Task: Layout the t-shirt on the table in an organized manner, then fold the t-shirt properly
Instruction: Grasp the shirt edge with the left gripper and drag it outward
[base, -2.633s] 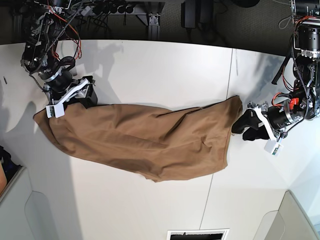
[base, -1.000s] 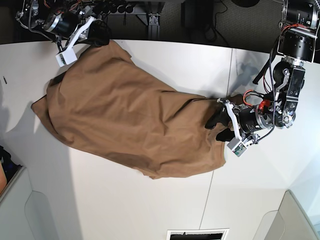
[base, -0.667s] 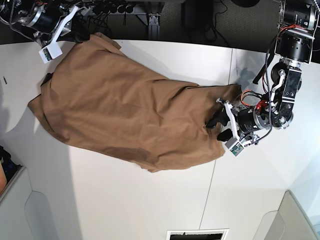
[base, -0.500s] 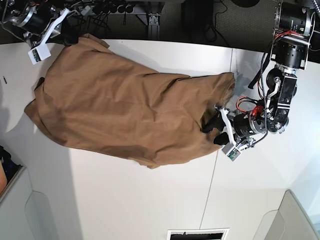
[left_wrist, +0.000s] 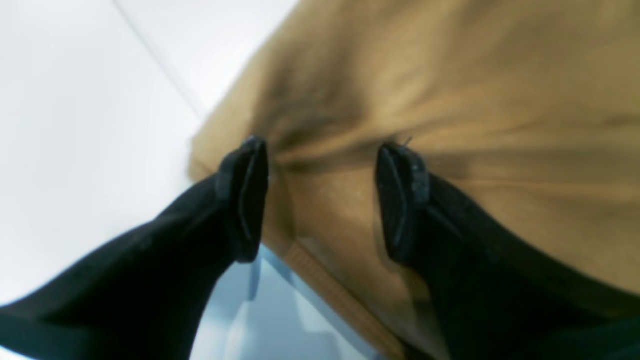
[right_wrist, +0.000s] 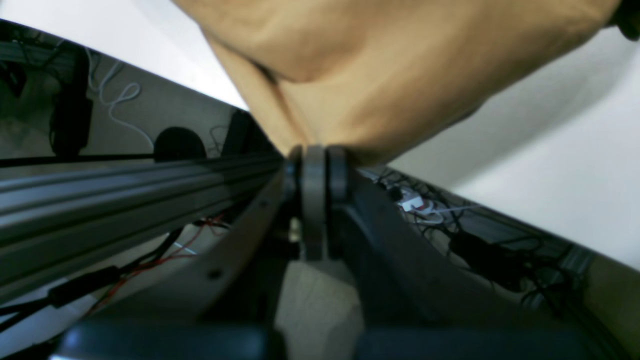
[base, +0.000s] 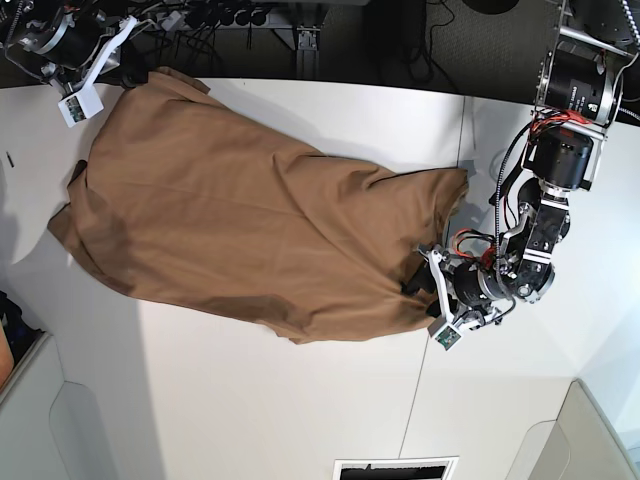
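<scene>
Layout stage, not finished. The t-shirt (base: 250, 240) lies across the middle of the white bench (base: 250, 410) as one broad tan sheet, running from the far left corner down toward the right. It is spread but not squared: edges are uneven, a ridge of creases runs toward the right end, and neither sleeves nor neckline can be picked out from the overhead view.

Right claw (base: 100, 62) sits at the far left corner, at the very edge of the bench. Its wrist view shows the jaws pressed together on a bunched corner of cloth (right_wrist: 350, 75), the fabric fanning out from the pinch. So that corner is held, lifted well off the surface.

Left claw (left_wrist: 320, 200) is at the right end of the shirt, low over the cloth. Jaws stand wide apart, straddling a fold near the hem; nothing gripped. Fabric between the fingers (left_wrist: 245, 195) looks puckered.

Judgement: spreading roughly half done. Remaining, as I read it: take the right end, pull the shirt taut and flat, smooth the creases, expose the sleeves. No fold has been started; the whole folding sequence is still ahead.
</scene>
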